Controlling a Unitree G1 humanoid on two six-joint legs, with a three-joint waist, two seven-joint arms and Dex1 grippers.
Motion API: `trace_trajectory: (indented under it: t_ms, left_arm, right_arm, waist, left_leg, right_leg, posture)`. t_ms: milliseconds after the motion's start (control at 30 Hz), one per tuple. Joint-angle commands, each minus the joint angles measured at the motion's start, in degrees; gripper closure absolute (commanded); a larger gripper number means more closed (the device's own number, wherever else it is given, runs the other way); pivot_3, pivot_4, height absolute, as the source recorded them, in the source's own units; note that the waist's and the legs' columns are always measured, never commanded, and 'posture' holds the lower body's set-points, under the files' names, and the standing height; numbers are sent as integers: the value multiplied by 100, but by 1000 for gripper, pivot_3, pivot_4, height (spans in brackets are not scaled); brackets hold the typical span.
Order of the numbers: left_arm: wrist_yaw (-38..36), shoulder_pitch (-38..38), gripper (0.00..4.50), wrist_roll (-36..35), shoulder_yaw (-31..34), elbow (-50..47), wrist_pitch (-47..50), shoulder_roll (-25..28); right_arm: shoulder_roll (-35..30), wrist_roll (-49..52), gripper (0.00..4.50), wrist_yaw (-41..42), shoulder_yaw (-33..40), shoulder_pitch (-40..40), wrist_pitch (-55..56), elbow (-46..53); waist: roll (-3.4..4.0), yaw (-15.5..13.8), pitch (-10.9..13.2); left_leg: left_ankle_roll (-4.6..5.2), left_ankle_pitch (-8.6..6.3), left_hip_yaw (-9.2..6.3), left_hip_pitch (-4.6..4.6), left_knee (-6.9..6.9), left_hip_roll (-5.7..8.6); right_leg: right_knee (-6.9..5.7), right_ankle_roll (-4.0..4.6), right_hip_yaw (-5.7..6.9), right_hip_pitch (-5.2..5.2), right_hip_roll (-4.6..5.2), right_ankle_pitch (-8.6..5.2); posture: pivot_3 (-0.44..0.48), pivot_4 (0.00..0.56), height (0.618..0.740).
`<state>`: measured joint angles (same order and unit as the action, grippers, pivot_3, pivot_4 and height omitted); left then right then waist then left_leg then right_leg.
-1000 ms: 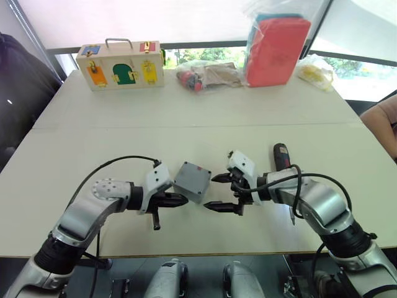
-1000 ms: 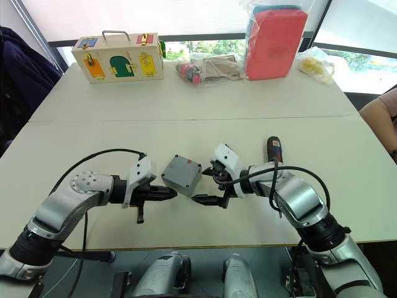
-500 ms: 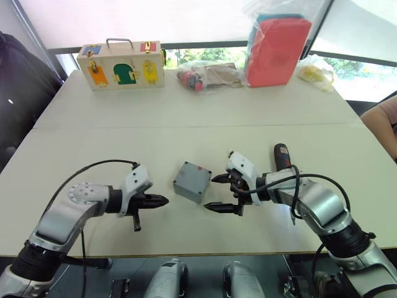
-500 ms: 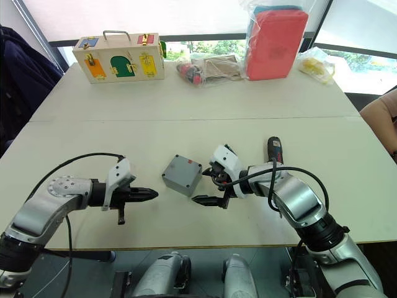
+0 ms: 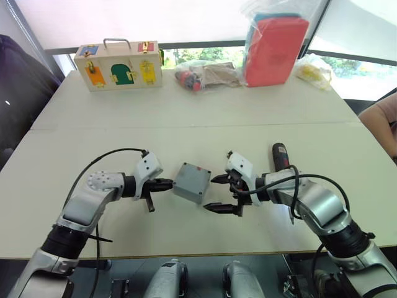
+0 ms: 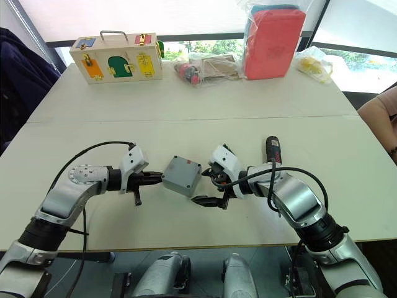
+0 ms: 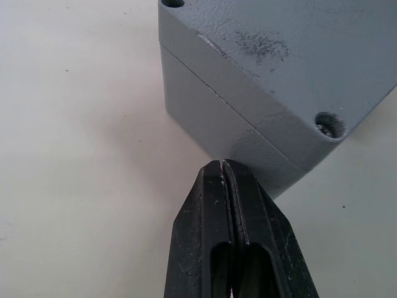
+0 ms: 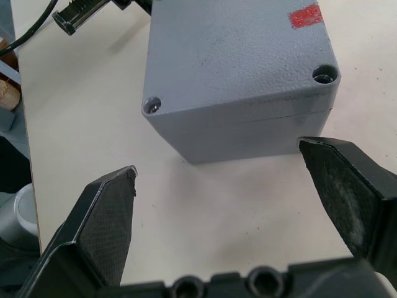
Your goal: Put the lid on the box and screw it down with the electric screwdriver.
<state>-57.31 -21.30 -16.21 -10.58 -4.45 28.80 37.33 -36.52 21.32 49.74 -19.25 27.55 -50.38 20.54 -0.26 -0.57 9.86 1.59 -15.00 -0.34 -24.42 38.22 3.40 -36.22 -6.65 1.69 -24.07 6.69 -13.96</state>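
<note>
The grey box (image 5: 192,182) stands on the table with the lid (image 8: 239,59) on top of it; a seam runs round just below the top face, which has corner holes and a red mark. My left gripper (image 5: 169,183) is shut, its tips (image 7: 223,164) right at the box's left side. On the other side, my right gripper (image 5: 212,194) is open, with its fingers (image 8: 108,217) spread just short of the box. The black electric screwdriver (image 5: 282,155) lies on the table behind my right forearm.
At the far edge stand a wooden box with coloured doors (image 5: 118,64), clear bags of parts (image 5: 208,74), a red case in plastic (image 5: 276,42) and a yellow bag (image 5: 315,70). A person's arm (image 5: 386,118) shows at the right edge.
My left gripper drew back to the left away from the box, then returned; its shut tips are at the box's left side again. The right gripper and box have stayed put.
</note>
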Motion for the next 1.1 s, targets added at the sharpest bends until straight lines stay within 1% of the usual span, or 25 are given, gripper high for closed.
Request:
trace_trajectory:
  t_ms: [33,367,500,633,733,767,867,967,1033,1100]
  left_arm:
    - [-107,-22,4500,-104,-89,-445,144,-16]
    - [-83,128,4500,-165,10,-878,461,56]
    - [-40,71,4500,-165,259,-832,466,231]
    - [-47,20,4500,-190,344,-806,476,312]
    - [-143,-17,4500,-263,475,-894,570,503]
    - [-176,-58,4500,-331,571,-913,627,582]
    - [-244,-217,4500,-682,883,-1024,903,721]
    - [-234,-482,4500,-1334,1181,-1384,1416,656]
    - [-243,-561,4500,-1541,1190,-1569,1585,642]
    - [-240,-620,4500,-1596,1128,-1654,1639,663]
  right_arm:
    - [59,-17,64,-53,116,164,83,119]
    - [-19,15,64,-8,145,149,67,159]
    - [-275,284,64,131,441,124,-188,481]
    - [-407,431,64,167,569,75,-337,665]
    - [-693,659,64,286,855,-21,-520,959]
    - [-756,771,64,275,1075,4,-603,956]
    - [-877,903,64,141,1612,125,-666,732]
    - [-573,443,64,-547,1946,326,-150,-170]
    - [-271,238,64,-916,1979,426,81,-762]
    - [-116,-45,64,-1040,1796,467,461,-1189]
  waist:
    - [0,-13,0]
    - [0,-10,0]
    - [0,-8,0]
    - [0,-11,0]
    - [0,-14,0]
    - [0,-10,0]
    - [-1,-15,1]
    - [-4,-12,-1]
    - [-3,-9,-2]
    - [-5,2,-3]
  left_leg:
    - [1,-1,0,0,1,0]
    - [0,0,-1,0,1,1]
    - [3,-2,-1,0,1,1]
    - [11,-6,-2,0,1,0]
    - [11,-6,-2,-1,1,0]
    - [11,-7,-2,-1,1,0]
    - [13,-8,-2,0,1,0]
    - [13,-8,-3,0,2,0]
    - [-2,1,-2,1,2,0]
    - [-18,10,-1,3,0,0]
  right_leg:
    - [0,0,0,1,1,0]
    - [0,0,0,2,2,0]
    - [1,0,0,2,2,0]
    - [1,0,0,2,2,0]
    - [1,0,0,2,3,0]
    - [1,0,0,2,3,0]
    - [1,0,0,2,3,0]
    - [1,0,1,4,5,0]
    - [1,0,1,5,5,0]
    - [1,0,-1,6,2,0]
  posture:
    - [0,150,740]
    - [0,150,740]
    - [0,150,740]
    - [0,150,740]
    - [0,150,740]
    - [0,150,740]
    - [0,150,740]
    - [0,150,740]
    - [0,150,740]
    - [0,150,740]
